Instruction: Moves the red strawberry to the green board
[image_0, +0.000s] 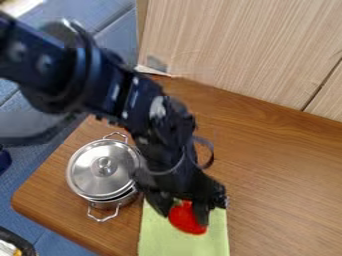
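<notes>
Fingers (159, 201) clamped on strawberry (184, 219) within edges of green board (160, 240), pot (93, 175) beside, tabletop (284, 175) wide rightward.

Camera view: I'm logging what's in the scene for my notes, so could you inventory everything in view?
Strawberry: one, red, over the board
Board: one, pale green, at the near edge
Pot: one, silver, left of the board
Lid: one, silver, on the pot
Table: one, brown wood, beneath pot and board
Panels: two, light wood, behind the table
Surface: one, blue, beyond the table's left edge
Curved object: one, black, lower left corner, unidentifiable
Arm: one, black, from upper left
Gripper: one, black, at the strawberry
</notes>
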